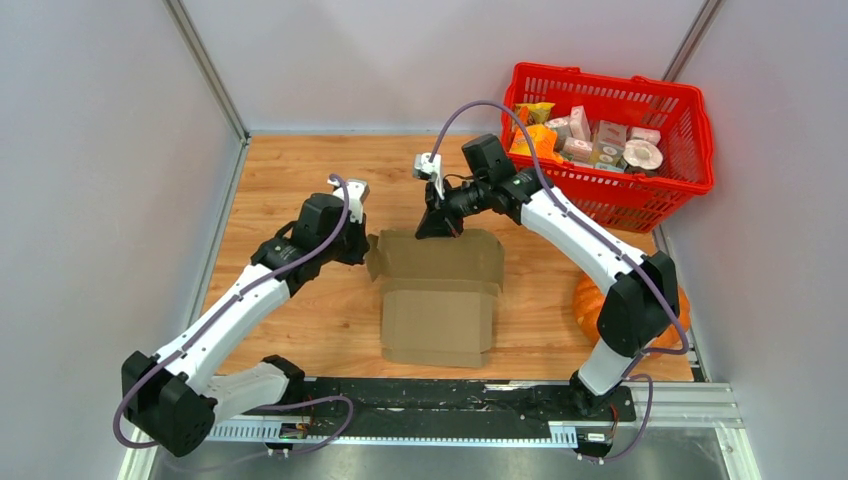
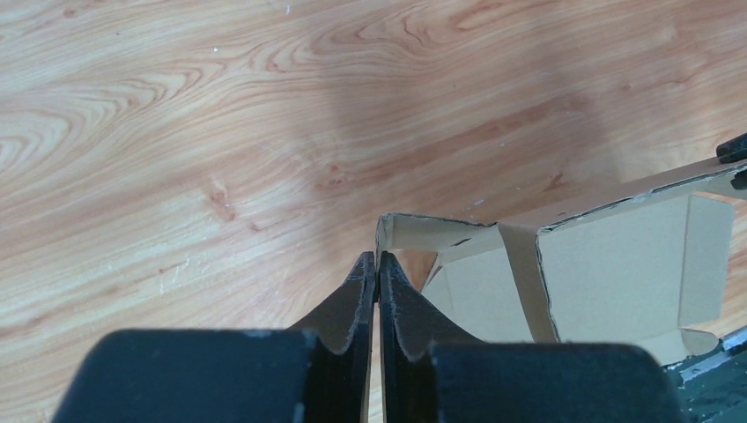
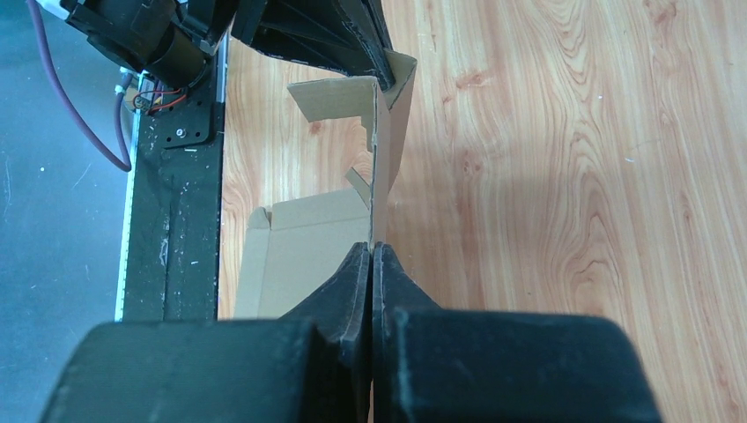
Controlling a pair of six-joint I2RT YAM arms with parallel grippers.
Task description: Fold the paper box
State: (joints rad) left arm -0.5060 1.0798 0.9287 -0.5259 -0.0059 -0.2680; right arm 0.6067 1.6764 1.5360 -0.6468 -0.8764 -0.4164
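A: Since you have the overhead view, where does the box (image 1: 440,300) lie?

B: On the wood table (image 1: 300,180), just beyond the black rail (image 1: 450,395) that carries the arm bases. It is plain brown cardboard, half formed. The near panel lies flat, and the far half has its walls raised.

A: And the left gripper (image 2: 377,260)?

B: At the box's far left corner. Its wrist view shows the fingers drawn almost together, with only a slit between them. The edge of the upright corner flap runs down into the tips. I read that as a pinch on the box.

A: The right gripper (image 3: 372,248)?

B: At the box's far wall, near its middle, reaching in from the right. The fingers are pressed together, with the thin wall edge caught between the tips. In that wrist view the left fingers show at the other end of the same wall.

A: Anything beside the box?

B: An orange pumpkin (image 1: 585,300) to its right, partly hidden behind the right arm and well apart from the cardboard.

A: Further back?

B: A red basket (image 1: 620,205) beyond the box and to its right, holding small printed packages (image 1: 600,135).
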